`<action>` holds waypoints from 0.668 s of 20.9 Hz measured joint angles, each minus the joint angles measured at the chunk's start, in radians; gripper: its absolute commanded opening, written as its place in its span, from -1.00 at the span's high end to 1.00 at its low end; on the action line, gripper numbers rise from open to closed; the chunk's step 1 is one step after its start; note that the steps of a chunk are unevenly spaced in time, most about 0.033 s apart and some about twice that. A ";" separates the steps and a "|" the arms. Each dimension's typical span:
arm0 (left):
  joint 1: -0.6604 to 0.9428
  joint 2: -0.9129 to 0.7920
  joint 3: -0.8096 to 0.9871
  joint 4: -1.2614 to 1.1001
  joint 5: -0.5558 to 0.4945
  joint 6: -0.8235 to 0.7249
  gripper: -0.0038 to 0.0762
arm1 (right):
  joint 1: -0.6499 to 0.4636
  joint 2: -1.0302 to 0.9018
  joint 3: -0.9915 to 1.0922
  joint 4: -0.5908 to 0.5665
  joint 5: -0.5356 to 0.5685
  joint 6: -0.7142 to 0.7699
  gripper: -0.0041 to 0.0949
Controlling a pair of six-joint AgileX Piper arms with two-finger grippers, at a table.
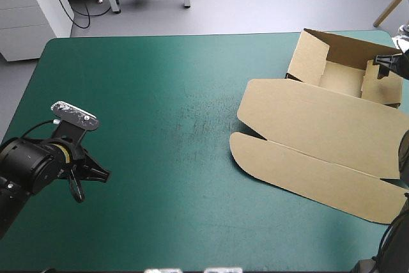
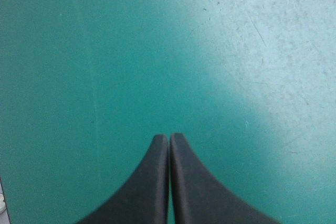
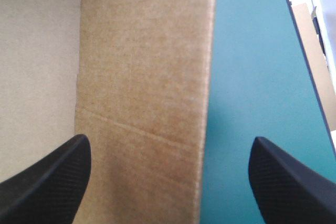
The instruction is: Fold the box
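Note:
The brown box (image 1: 319, 139) lies at the table's right side as an open tray (image 1: 342, 78) with raised walls at the far right and its lid spread flat toward the front. My right gripper (image 1: 382, 68) is at the tray's right wall. In the right wrist view it (image 3: 169, 141) stands open astride that brown wall (image 3: 142, 77), one finger over the tray's floor (image 3: 37, 77), the other over the cover. My left gripper (image 1: 102, 172) hovers high at the front left, far from the box, with its fingers shut in one arch (image 2: 169, 137) over bare cover.
The teal-green cover (image 1: 172, 113) stretches between my left gripper and the box. The table's right edge (image 3: 302, 40) runs close beside the tray's outer wall, with only a narrow strip of cover (image 3: 247, 77) between them.

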 measured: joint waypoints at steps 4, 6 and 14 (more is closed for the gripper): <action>0.000 0.000 0.000 0.000 0.000 0.000 0.93 | -0.001 -0.064 -0.044 0.001 0.020 -0.010 -0.38; 0.000 0.000 0.000 0.000 0.000 0.000 0.93 | -0.003 -0.122 -0.049 0.024 0.027 -0.024 -0.12; 0.000 0.000 0.000 0.000 -0.005 0.000 0.93 | 0.010 -0.368 -0.054 0.273 0.040 -0.076 0.94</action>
